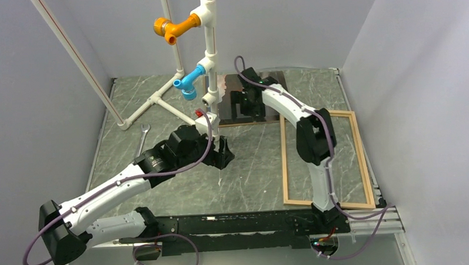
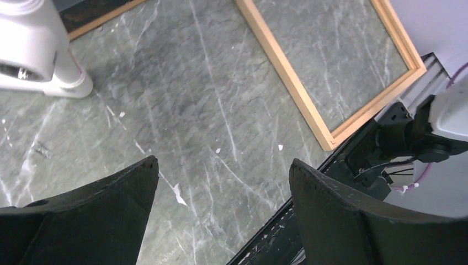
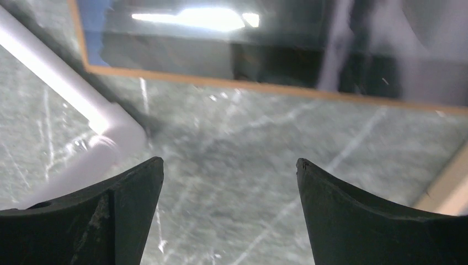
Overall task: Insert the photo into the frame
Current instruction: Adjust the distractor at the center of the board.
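The photo [image 1: 275, 98] lies at the back centre of the table, a dark glossy sheet mirroring the lights, with a thin brown edge along its near side. It also fills the top of the right wrist view [image 3: 276, 49] and shows at the top left of the left wrist view [image 2: 94, 14]. The frame [image 1: 284, 160], thin light wood strips, lies flat at the right with bare table inside [image 2: 287, 72]. My right gripper [image 1: 243, 107] hovers open at the photo's near edge [image 3: 229, 163], holding nothing. My left gripper [image 1: 224, 156] is open over the table's middle [image 2: 223, 163], left of the frame.
A white pipe stand [image 1: 209, 62] with orange [image 1: 172, 27] and blue [image 1: 190, 84] fittings rises at the back centre, its foot [image 2: 49, 66] close to the left gripper. A wrench [image 1: 144, 138] lies at the left. A black rail [image 1: 235, 224] runs along the near edge.
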Robot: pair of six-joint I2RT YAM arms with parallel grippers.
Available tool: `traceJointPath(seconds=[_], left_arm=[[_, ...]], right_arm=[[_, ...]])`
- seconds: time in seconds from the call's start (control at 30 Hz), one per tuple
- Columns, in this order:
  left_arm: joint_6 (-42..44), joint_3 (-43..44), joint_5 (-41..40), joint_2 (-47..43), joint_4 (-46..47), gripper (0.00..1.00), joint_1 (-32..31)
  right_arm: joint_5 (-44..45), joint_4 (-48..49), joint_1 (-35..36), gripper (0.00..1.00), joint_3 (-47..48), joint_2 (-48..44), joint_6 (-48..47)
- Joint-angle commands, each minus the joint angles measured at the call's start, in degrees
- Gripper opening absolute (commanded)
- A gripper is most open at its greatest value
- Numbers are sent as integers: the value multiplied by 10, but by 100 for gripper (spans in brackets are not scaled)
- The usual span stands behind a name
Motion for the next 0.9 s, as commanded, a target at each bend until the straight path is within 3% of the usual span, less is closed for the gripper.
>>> traceJointPath(seconds=[0.0, 0.17, 0.43, 0.73, 0.87], left_arm=[[37, 28, -16, -26, 55, 91, -20], [37, 25, -25, -51, 56, 91, -26], [29, 36, -33, -72, 33, 92, -26], [23, 40, -40, -88, 19, 92, -25], [22, 45, -40, -84, 14, 93, -26]], right_arm=[[-12, -59, 33, 90, 139, 74, 8], [16, -111, 65, 89, 235, 137, 31], [18, -94, 134, 89, 204, 125, 75], [-5, -113, 199, 89, 299, 185, 101], [-14, -108, 208, 89, 297, 185, 107]])
